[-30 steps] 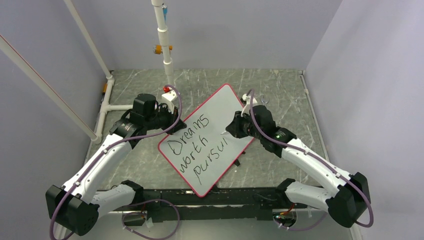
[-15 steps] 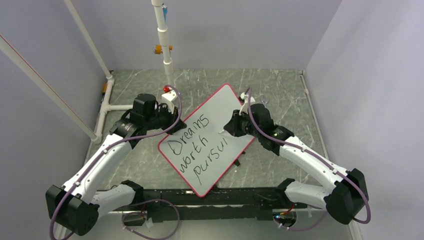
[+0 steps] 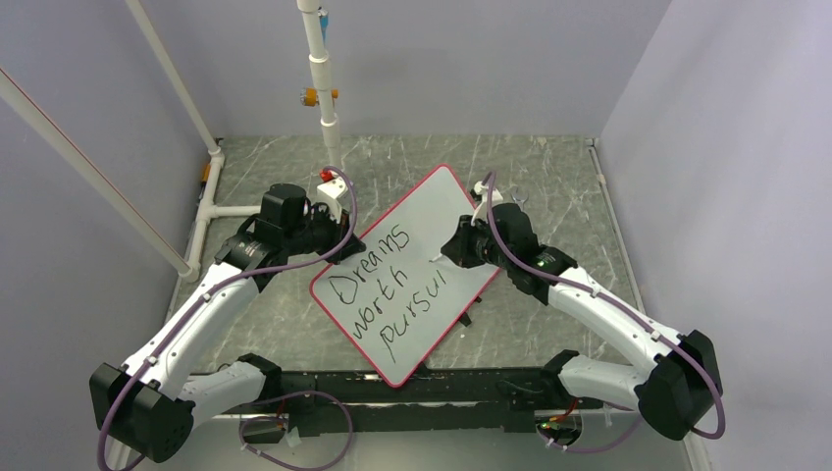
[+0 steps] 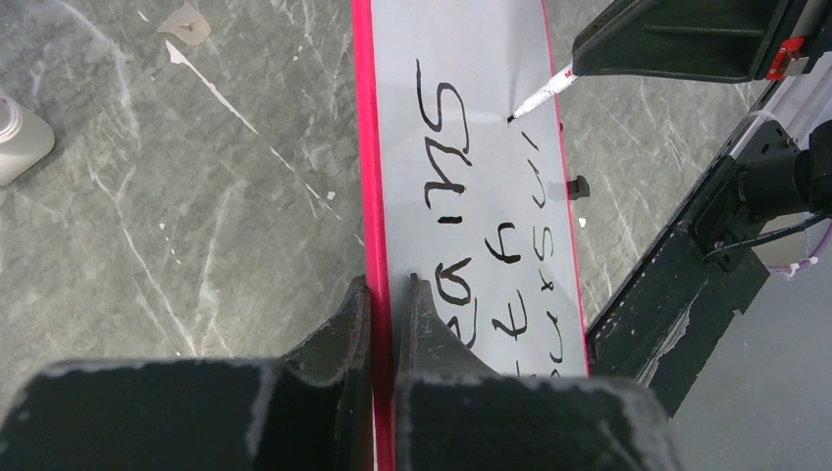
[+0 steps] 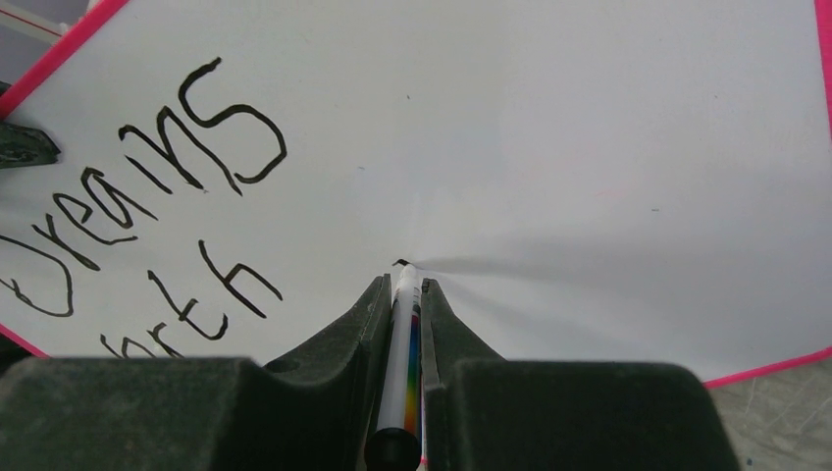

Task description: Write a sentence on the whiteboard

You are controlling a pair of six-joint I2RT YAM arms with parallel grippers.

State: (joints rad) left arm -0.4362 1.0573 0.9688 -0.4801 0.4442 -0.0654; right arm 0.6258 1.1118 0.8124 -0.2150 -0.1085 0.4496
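Note:
The whiteboard (image 3: 442,211) lies tilted on the table, white with a red rim. The sentence (image 3: 388,285) in black reads "Dreams worth pursui" in three lines. My left gripper (image 3: 345,233) is shut on the board's left rim, one finger on each side of the red edge (image 4: 390,282). My right gripper (image 3: 453,253) is shut on a slim white marker (image 5: 400,334) with a rainbow stripe. The marker (image 4: 540,98) has its black tip at the board's surface, just above the last letter. The whiteboard (image 5: 549,128) fills the right wrist view, with the sentence (image 5: 186,147) at its left.
A white pipe frame (image 3: 324,88) stands at the back left. A small white bottle (image 4: 15,137) sits on the grey marbled table left of the board. A small black piece (image 3: 466,319) lies by the board's lower right edge. A black rail (image 3: 442,388) runs along the near edge.
My right arm has shifted slightly at the board with the marker. The lettering looks the same. The left arm and the board have not moved.

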